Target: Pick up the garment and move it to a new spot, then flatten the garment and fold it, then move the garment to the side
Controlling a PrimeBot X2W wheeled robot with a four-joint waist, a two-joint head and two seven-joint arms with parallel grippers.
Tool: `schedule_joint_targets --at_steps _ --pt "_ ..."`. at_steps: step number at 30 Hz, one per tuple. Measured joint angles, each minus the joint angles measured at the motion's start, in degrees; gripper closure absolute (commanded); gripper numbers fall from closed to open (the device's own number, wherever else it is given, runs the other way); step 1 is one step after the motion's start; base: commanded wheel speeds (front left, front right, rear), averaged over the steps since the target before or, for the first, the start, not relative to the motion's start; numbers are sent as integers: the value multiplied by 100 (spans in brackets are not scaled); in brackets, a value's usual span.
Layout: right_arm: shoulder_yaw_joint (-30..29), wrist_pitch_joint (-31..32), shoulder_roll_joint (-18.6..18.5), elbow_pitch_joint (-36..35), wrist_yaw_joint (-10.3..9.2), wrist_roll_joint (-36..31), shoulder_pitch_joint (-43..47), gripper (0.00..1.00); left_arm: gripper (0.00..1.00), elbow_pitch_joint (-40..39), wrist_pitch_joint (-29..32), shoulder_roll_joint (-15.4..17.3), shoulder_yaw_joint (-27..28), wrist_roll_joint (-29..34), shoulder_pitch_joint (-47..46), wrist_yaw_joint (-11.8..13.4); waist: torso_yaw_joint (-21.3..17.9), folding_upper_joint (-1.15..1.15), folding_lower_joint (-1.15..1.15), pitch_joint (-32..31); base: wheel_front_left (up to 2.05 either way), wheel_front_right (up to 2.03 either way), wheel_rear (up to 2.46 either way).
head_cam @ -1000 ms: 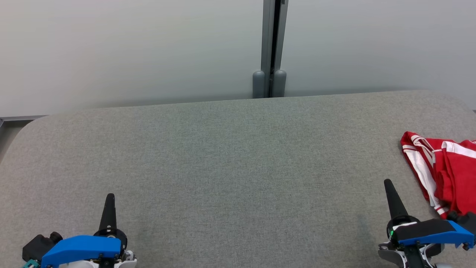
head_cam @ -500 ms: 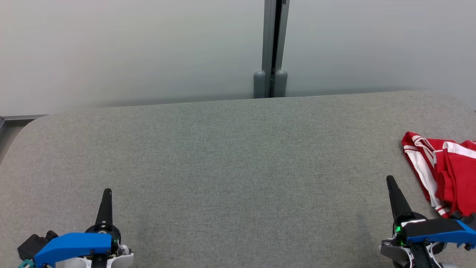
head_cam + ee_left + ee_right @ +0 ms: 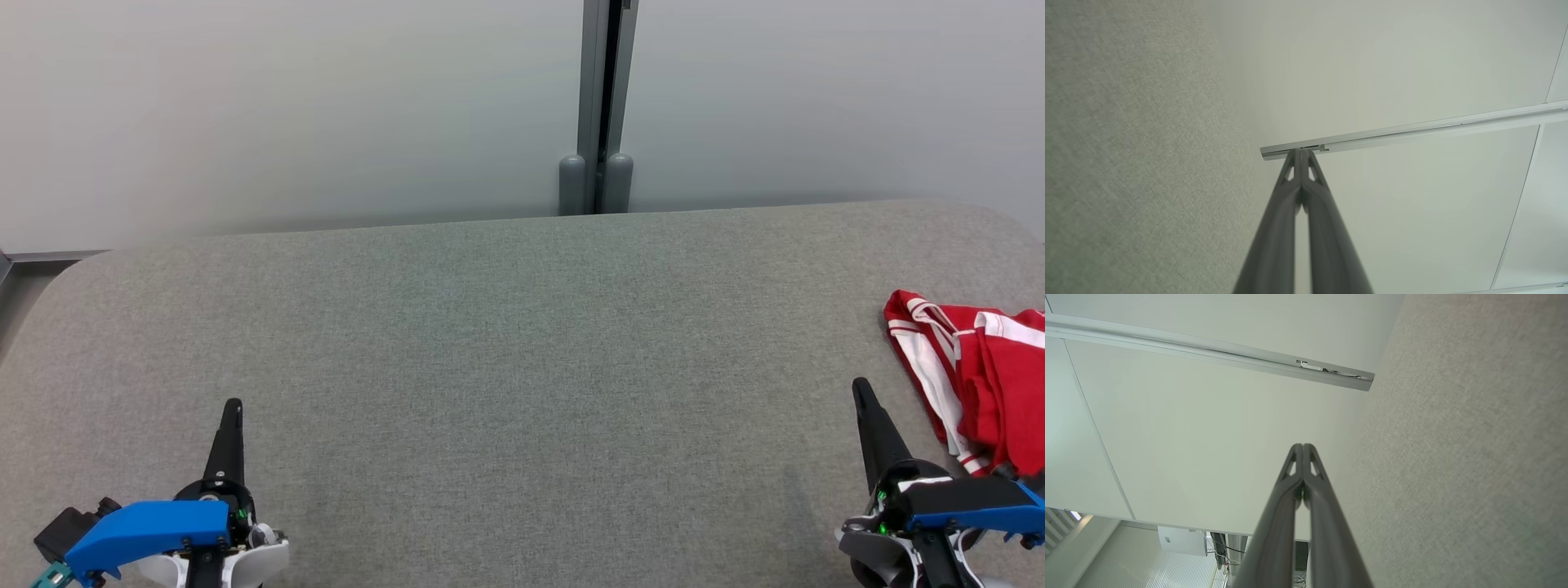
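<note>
The garment [image 3: 984, 367], red with white stripes, lies crumpled at the right edge of the grey fabric surface [image 3: 522, 351] and runs out of the head view. My right gripper [image 3: 859, 385] is shut, empty, at the lower right, a short way left of the garment and apart from it. At the lower left my left gripper [image 3: 233, 406] is shut and empty, far from the garment. In the wrist views the left gripper [image 3: 1301, 152] and right gripper [image 3: 1303, 446] each show fingertips pressed together, pointing at the pale wall.
A pale wall [image 3: 286, 106] with a grey vertical post [image 3: 602, 106] stands just behind the surface's far edge. The surface has rounded corners; its left end drops off near a grey rail [image 3: 49, 258].
Both grippers' fingertips sit a little higher in the head view than a second ago. The garment lies as before; the whole view has drifted slightly.
</note>
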Motion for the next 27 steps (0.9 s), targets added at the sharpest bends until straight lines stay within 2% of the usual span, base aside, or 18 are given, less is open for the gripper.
schedule_joint_targets --at_steps 27 --pt "-77 293 -8 -230 0 1093 18 100 100 -188 290 -4 137 -1013 -99 3 36 0 0 3 0 0 0"
